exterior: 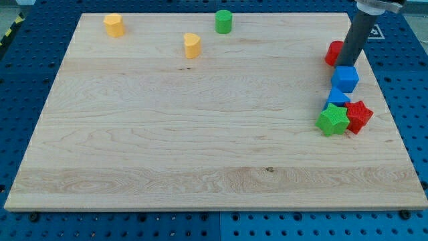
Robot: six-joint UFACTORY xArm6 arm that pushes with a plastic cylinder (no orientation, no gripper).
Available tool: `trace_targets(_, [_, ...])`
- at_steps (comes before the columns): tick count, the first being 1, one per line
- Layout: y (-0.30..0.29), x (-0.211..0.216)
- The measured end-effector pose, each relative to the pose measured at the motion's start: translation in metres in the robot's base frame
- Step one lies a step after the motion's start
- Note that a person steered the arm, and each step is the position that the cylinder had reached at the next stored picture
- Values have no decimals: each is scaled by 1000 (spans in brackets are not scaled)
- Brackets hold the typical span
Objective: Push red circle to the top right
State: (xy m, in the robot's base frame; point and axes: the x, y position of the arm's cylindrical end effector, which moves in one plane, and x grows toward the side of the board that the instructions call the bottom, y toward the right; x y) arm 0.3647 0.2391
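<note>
1. While pressing against the red circle (334,52) from the view's right, sitting with my tip (348,65) touching or just beside its lower right edge, near the board's right edge in the upper part of the camera view. Carrying no jaws at all, only a straight dark rod, so gripping nothing and merely leaning on the block.

2. Resting already high on the view's right, but still short of the wooden board's (200,134) top right corner; partly hiding behind the rod, so not showing its full outline.

3. Risking a slip: pushing off-centre would be rolling the round block around my tip and sending it toward the view's left instead of upward. Judging also that pushing too far would be tipping it over the board's top or right edge, both lying near.

4. Crowding just below my tip: the blue cube (346,78), close enough for a backward sweep to be knocking it. Clustering further down: a second blue block (336,97), shape unclear, a green star (332,120) and a red star (359,116), touching one another.

5. Lying well apart toward the view's top left: a green cylinder (223,21), a yellow heart-like block (192,45) and another yellow block (114,25), blocking nothing on the path to the corner.
</note>
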Motion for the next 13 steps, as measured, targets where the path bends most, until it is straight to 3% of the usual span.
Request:
trace_targets(7, [-5, -89])
trace_targets(9, [-59, -94])
trace_targets(13, [-25, -118])
